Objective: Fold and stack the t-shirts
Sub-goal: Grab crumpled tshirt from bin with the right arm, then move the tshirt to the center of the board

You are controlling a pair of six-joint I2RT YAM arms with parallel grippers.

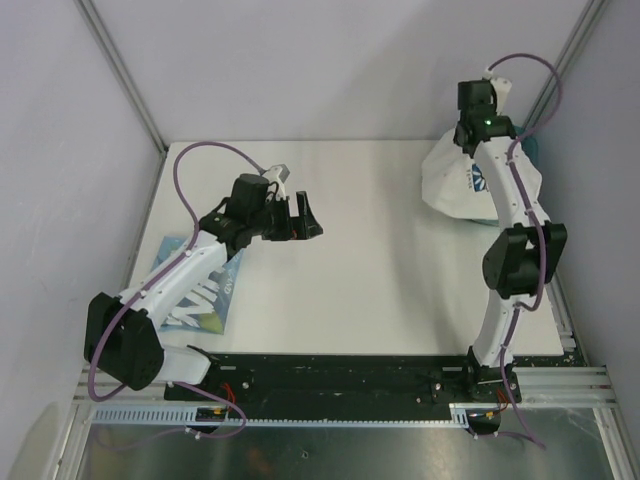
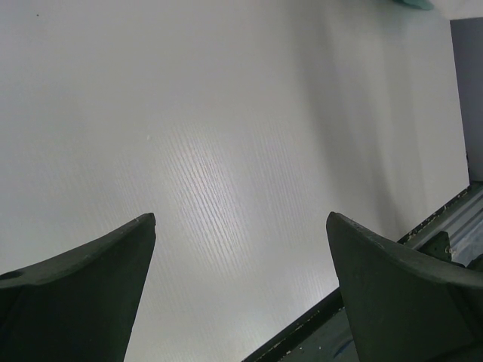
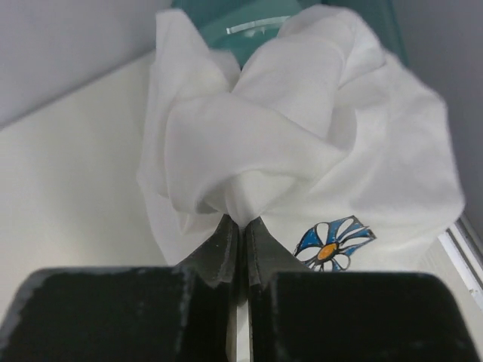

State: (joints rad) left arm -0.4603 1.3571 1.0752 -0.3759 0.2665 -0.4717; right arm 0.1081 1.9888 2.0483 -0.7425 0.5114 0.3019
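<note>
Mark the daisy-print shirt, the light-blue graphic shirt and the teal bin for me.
daisy-print t-shirt (image 3: 302,143): right wrist view, bunched white fabric above the print.
light-blue graphic t-shirt (image 1: 215,312): top external view, printed front panel.
teal bin (image 3: 253,41): right wrist view, wall behind the shirt.

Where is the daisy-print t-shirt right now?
In the top view, the daisy-print t-shirt hangs at the far right of the table, over the teal bin, pinched in the right claw.

White shells and black joints on left arm (image 1: 185,270) and right arm (image 1: 520,258). Purple cables (image 1: 178,190) looping along each. Small green light (image 1: 487,124) at the right wrist. Left gripper (image 2: 241,219) with dark, matte, wedge-shaped fingers (image 2: 75,294).
</note>
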